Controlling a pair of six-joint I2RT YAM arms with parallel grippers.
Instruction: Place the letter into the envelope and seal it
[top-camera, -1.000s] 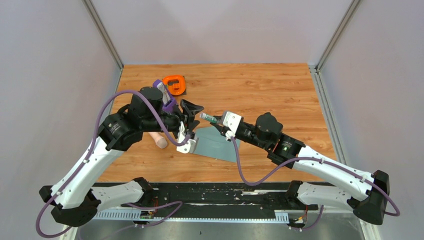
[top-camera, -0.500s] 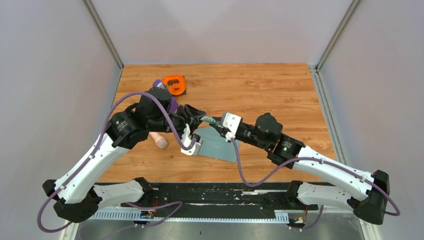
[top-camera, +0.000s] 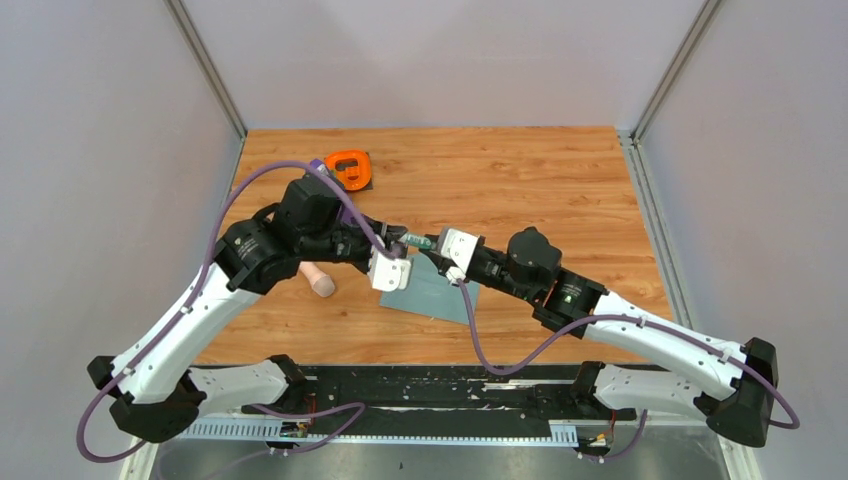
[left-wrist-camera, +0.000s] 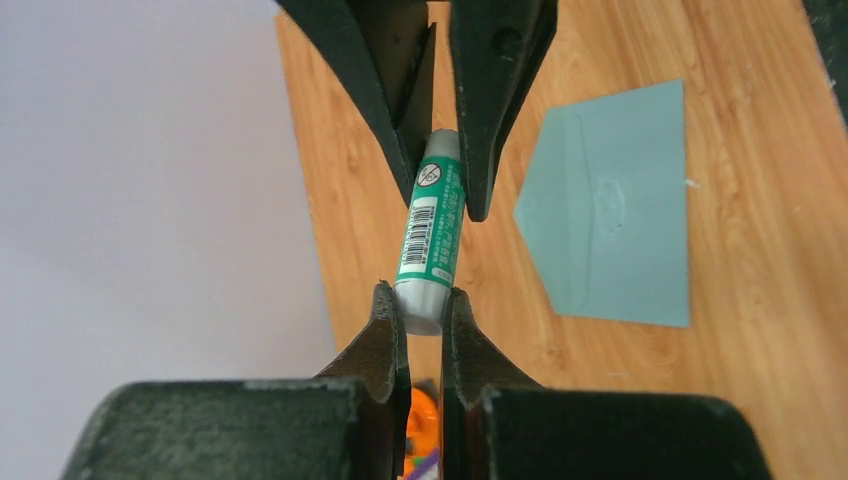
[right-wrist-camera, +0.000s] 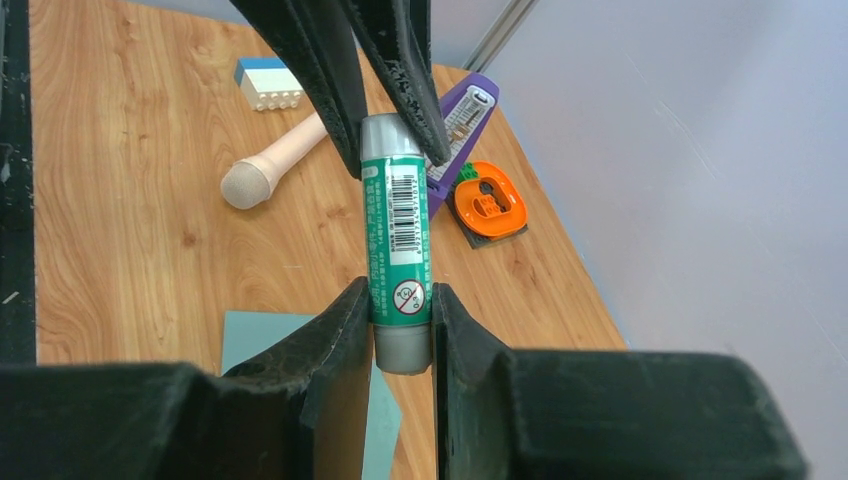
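Note:
A green glue stick (top-camera: 415, 240) with grey ends hangs in the air between both arms. My left gripper (left-wrist-camera: 420, 295) is shut on one grey end of the glue stick (left-wrist-camera: 432, 232). My right gripper (right-wrist-camera: 400, 295) is shut on the other end of that stick (right-wrist-camera: 397, 230). Below them the grey-teal envelope (top-camera: 435, 290) lies flat on the wood, its pointed flap spread open (left-wrist-camera: 620, 210). The letter is out of view.
A pinkish cylinder (top-camera: 318, 280) lies left of the envelope. An orange object (top-camera: 349, 168) and a purple item (right-wrist-camera: 462, 120) sit at the back left, with a white and blue block (right-wrist-camera: 268, 82) nearby. Grey walls close in three sides of the table.
My left gripper has moved right to the free end of the glue stick and closed on it. The right gripper has kept its hold and barely moved.

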